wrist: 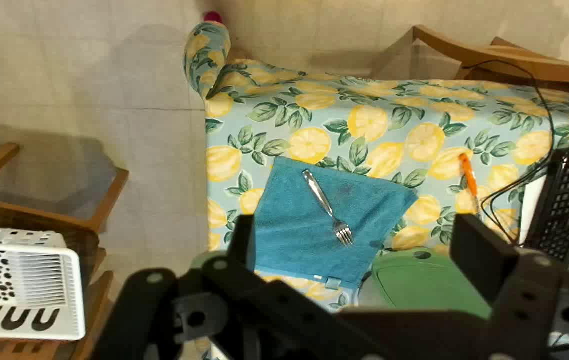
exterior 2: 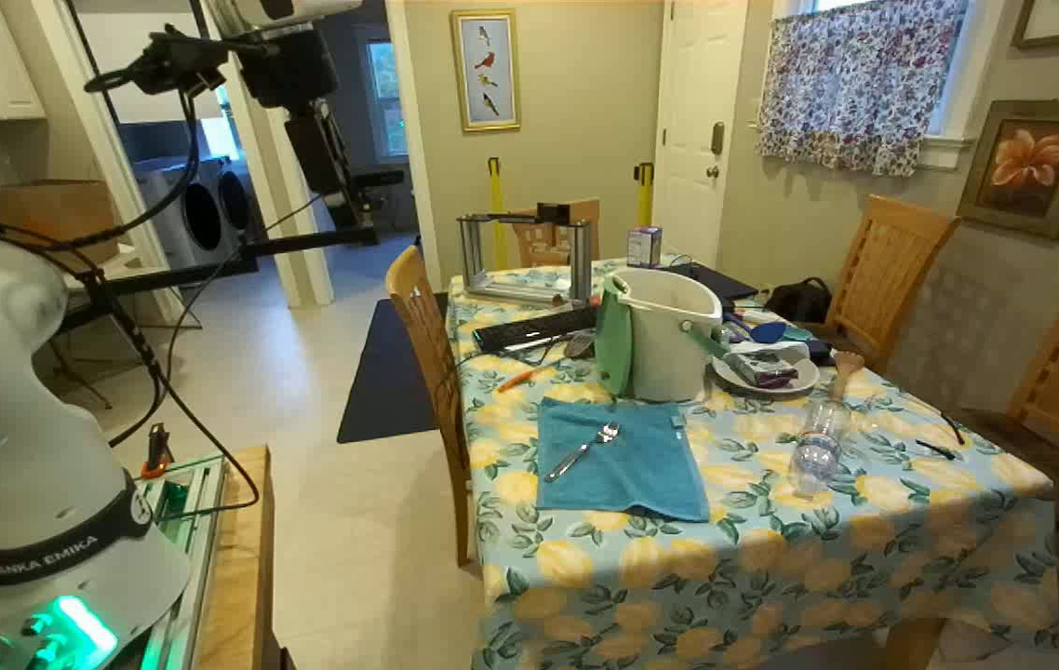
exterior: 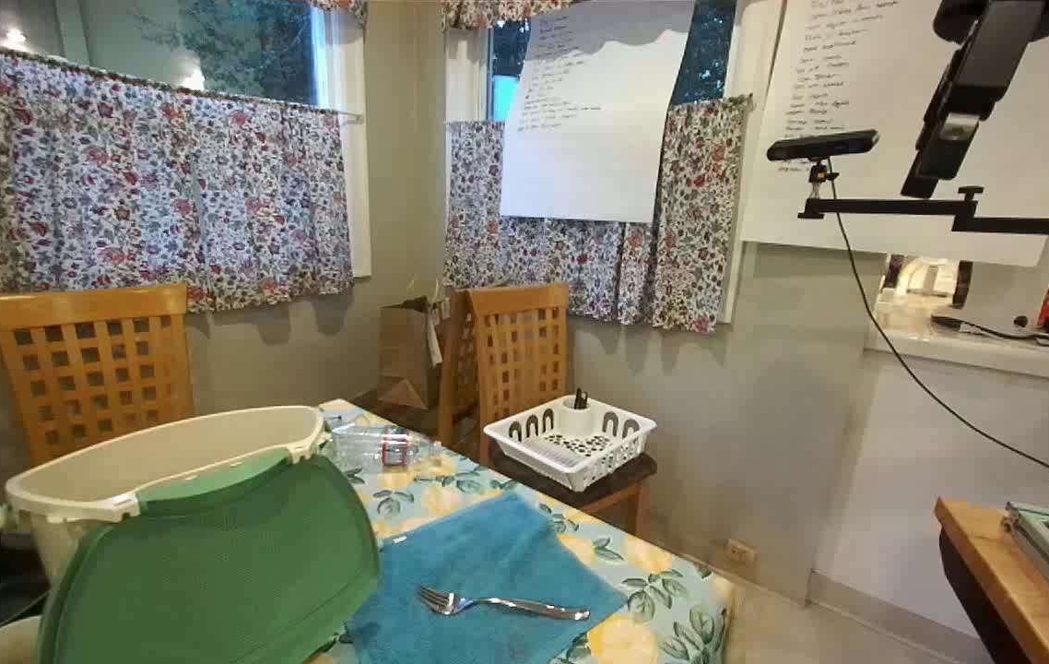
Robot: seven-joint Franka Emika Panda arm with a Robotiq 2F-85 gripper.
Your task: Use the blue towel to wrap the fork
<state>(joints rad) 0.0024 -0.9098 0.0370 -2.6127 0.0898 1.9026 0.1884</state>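
Wrist view: the black, blunt-ended fingers (wrist: 482, 260) are spread wide, and in both exterior views they are seen suspended in the air, well apart from the worktop (exterior 2: 753, 493). That worktop is draped in a pale-blue tablecloth (wrist: 424, 142) printed with yellow lemons and green leaves. On it, near the worktop's edge, a teal-blue plain fabric towel (wrist: 294, 235) is laid out, slightly creased. A slim, shiny silver metal fork (wrist: 323, 200) is placed wholly on the towel, at a slant and uncovered, its tines pointed towards a large cream plastic bin (exterior 2: 664, 354). From the bin's rim a rounded green panel (exterior: 239, 553) is hung, just beside the towel. A clear plastic bottle (exterior 2: 818, 451) is seen lying on its side in both exterior views; in an exterior view, a round white plate (exterior 2: 805, 374) is set near the bin. A black keyboard (exterior 2: 529, 328) and a slim orange object (wrist: 468, 172) are also carried by the worktop. By a white, perforated plastic dish rack (exterior: 524, 456) the seat of a light-brown wooden chair (exterior: 524, 297) is occupied.
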